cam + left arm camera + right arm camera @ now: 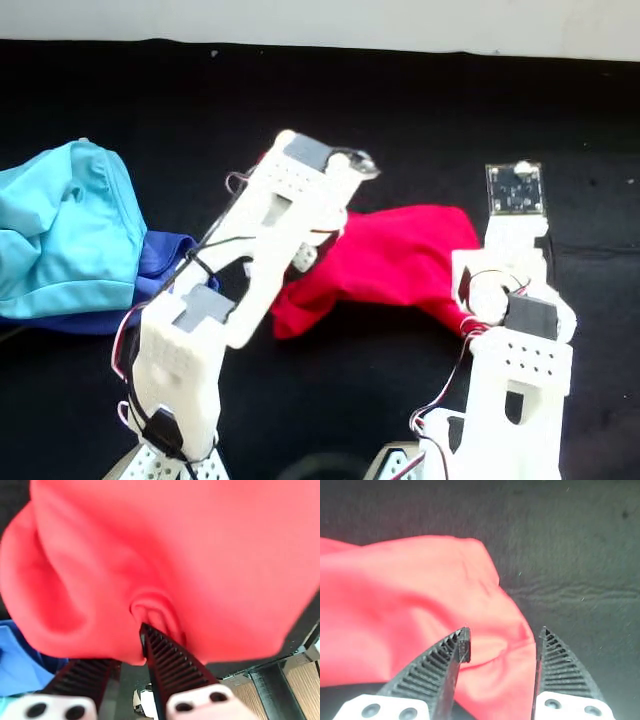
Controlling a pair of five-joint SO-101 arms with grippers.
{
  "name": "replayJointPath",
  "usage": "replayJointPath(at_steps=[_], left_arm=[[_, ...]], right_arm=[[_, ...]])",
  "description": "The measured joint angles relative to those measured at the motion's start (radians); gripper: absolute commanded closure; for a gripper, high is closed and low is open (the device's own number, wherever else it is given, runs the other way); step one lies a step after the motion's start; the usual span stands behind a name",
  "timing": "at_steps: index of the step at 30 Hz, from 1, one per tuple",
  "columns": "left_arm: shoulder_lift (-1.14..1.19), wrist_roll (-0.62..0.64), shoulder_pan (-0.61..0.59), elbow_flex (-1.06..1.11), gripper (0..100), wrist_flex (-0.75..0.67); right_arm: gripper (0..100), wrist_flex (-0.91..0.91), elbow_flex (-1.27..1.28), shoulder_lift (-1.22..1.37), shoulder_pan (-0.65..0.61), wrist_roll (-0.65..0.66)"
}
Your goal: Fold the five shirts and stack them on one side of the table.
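Note:
A red shirt (400, 260) lies crumpled at the middle of the black table (420, 100). My left arm (290, 210) leans over its left end. In the left wrist view the red shirt (175, 545) hangs close, and my left gripper (132, 645) is shut on a puckered fold of it. One fingertip (146, 630) presses into the pucker; the other is hidden by cloth. My right arm (515, 330) stands at the shirt's right end. My right gripper (503, 635) is open just above a corner of the red shirt (395, 605), one finger on either side.
A cyan shirt (65, 235) is heaped at the table's left, on top of a dark blue shirt (165, 255), which also shows in the left wrist view (20, 665). Bare black table lies behind and to the right. A table edge and wood floor (295, 680) show.

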Motion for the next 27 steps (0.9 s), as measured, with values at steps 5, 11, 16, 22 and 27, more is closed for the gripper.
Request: replayJointPath(at_steps=[5,11,16,22,27], left_arm=[[-0.02,0.002,0.072,-0.018,98,0.012],[-0.143,0.002,0.227,0.084,78,0.012],[-0.209,-0.002,0.239,0.127,74,0.012],[-0.269,-0.002,0.08,0.127,74,0.012],[-0.307,-0.002,-0.097,0.127,74,0.012]], right_arm=[[78.3,-0.017,0.066,0.0,-0.008,0.0],[77.9,-0.206,0.226,0.0,-0.008,0.0],[77.9,-0.31,0.316,0.0,-0.008,0.0],[77.8,-0.321,0.356,0.021,-0.008,0.0],[85.4,-0.351,0.356,0.18,-0.008,0.017]])
